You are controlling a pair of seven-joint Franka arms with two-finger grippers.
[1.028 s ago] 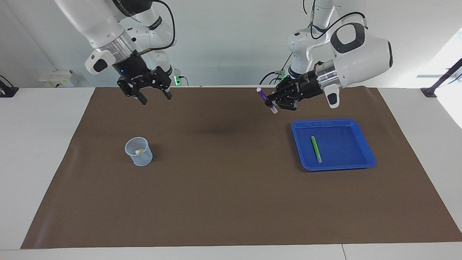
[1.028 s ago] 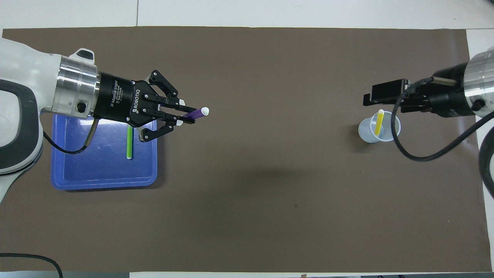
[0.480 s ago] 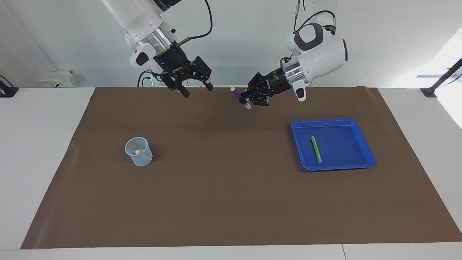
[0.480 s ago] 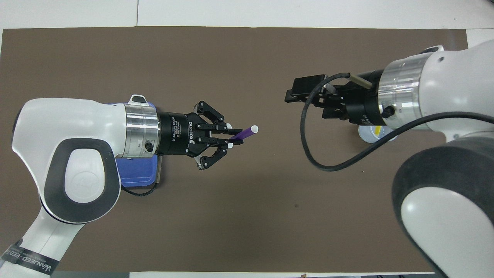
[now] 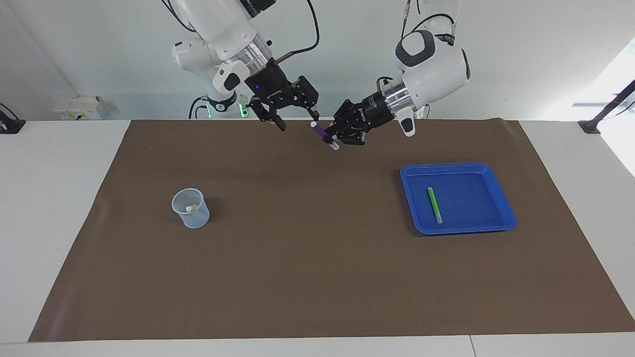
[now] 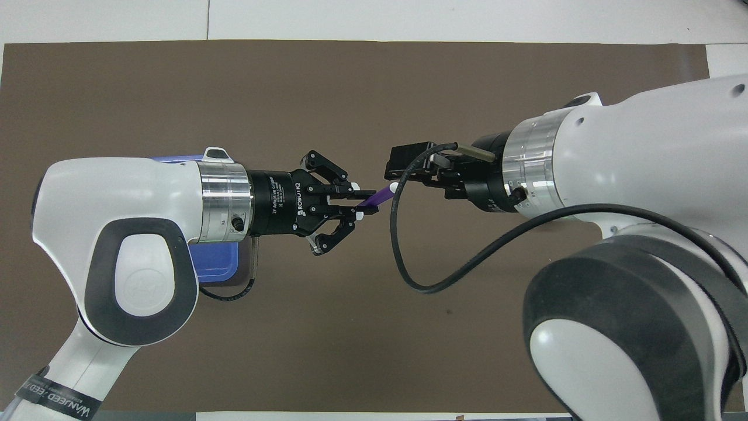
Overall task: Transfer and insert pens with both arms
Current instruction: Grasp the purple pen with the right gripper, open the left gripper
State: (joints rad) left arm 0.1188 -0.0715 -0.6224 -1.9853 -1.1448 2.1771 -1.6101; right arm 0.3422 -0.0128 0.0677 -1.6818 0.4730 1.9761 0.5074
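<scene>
My left gripper (image 5: 329,140) (image 6: 363,203) is shut on the purple pen (image 5: 320,132) (image 6: 381,195), held slanted in the air over the mat's middle. The pen's pale upper end points at my right gripper (image 5: 298,121) (image 6: 403,175), which is open and right beside that end; I cannot tell whether they touch. The lime green pen (image 5: 435,204) lies flat in the blue tray (image 5: 505,208). The yellow pen's pale end (image 5: 190,208) shows inside the see-through cup (image 5: 192,218).
The brown mat (image 5: 317,277) covers most of the table. The tray sits toward the left arm's end, the cup toward the right arm's end. In the overhead view only a corner of the tray (image 6: 217,270) shows, and the cup is hidden under the right arm.
Both grippers have moved toward the table's middle and now nearly meet. The left one carried the purple pen away from the tray; the right one left its place over the cup.
</scene>
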